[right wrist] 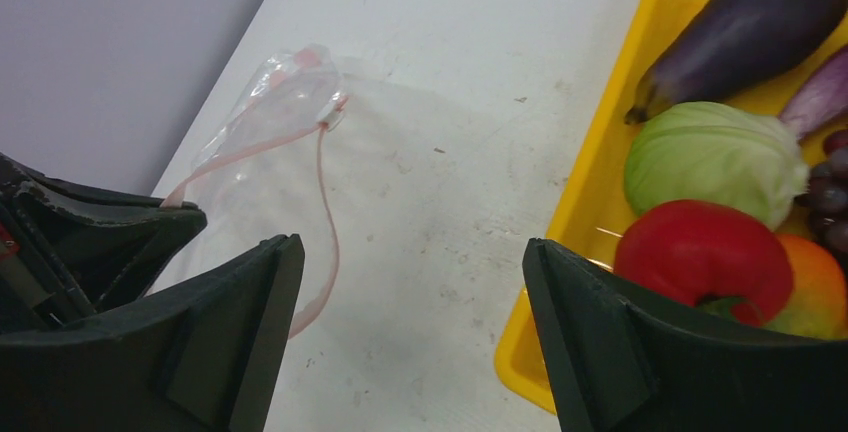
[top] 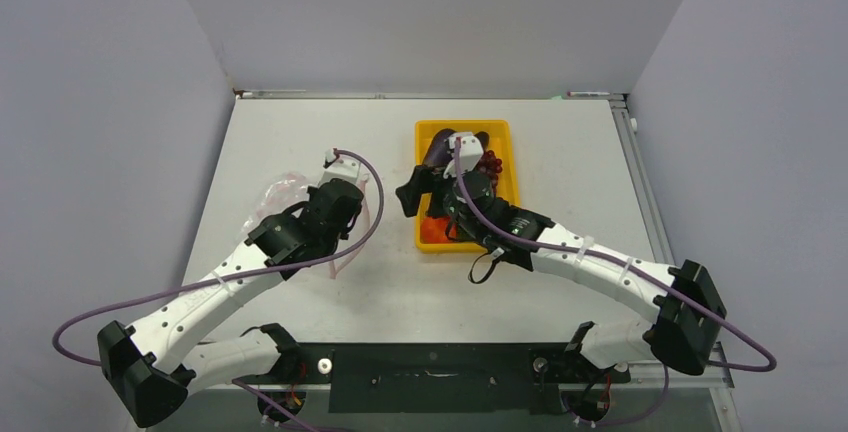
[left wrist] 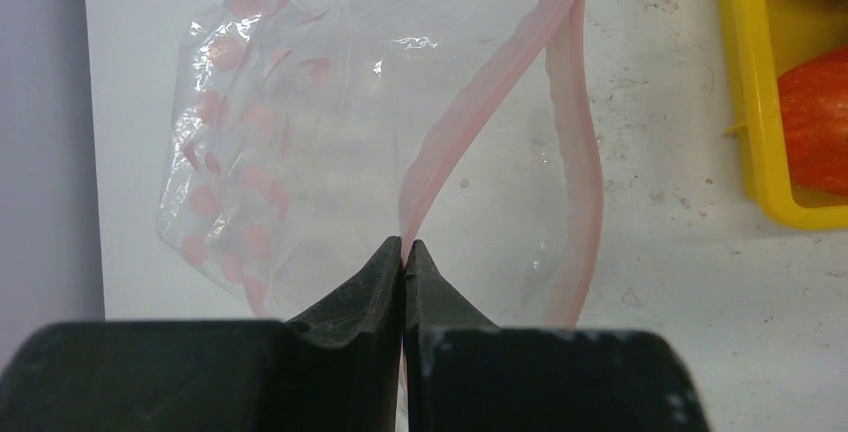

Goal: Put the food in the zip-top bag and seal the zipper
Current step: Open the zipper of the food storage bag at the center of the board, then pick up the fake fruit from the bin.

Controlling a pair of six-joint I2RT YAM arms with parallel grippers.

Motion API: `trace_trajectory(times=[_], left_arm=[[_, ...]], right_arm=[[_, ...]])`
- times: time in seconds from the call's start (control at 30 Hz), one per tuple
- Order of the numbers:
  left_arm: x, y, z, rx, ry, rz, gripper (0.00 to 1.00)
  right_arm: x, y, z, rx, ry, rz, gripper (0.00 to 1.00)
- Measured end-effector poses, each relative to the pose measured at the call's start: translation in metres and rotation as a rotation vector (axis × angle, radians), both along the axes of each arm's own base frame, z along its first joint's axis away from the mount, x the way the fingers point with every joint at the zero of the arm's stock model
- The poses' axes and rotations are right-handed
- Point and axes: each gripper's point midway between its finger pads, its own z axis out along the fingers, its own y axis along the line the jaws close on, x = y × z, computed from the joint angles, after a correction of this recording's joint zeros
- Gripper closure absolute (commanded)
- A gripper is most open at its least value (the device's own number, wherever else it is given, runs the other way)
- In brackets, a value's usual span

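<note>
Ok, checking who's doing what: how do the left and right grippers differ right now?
The left gripper is shut, pinching the pink zipper strip; the right gripper is open and holds nothing. The left sits over the zip-top bag; the right is at the edge of the yellow tray. Both are black two-finger grippers.

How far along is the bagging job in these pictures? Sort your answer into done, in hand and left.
Done: the left claw is shut on the zipper, holding the zip-top bag open. In hand: the right claw is open and empty by the yellow tray. Left: the food, eggplant and tomato included, goes in; then sealing.
</note>
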Motion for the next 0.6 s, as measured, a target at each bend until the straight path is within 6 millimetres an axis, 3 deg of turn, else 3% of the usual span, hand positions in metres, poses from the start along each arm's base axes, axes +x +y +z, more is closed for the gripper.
trace_trajectory(times=[0.1,0.3,0.4,0.6], left_arm=[[0.000,-0.001,0.000,-0.011,0.001,-0.007,1.00],[0.000,-0.001,-0.002,-0.018,0.009,-0.019,1.00],[-0.001,-0.001,-0.005,-0.016,0.018,-0.025,1.00],[-0.003,-0.001,-0.006,-0.019,0.022,-0.031,1.00]], right_arm=[[0.005,-0.023,0.000,-0.035,-0.019,-0.049,0.09],[0.017,-0.065,-0.020,-0.126,-0.009,-0.129,0.00],[0.022,-0.080,-0.031,-0.171,0.000,-0.155,0.07],[0.028,-0.104,-0.049,-0.251,-0.002,-0.203,0.10]])
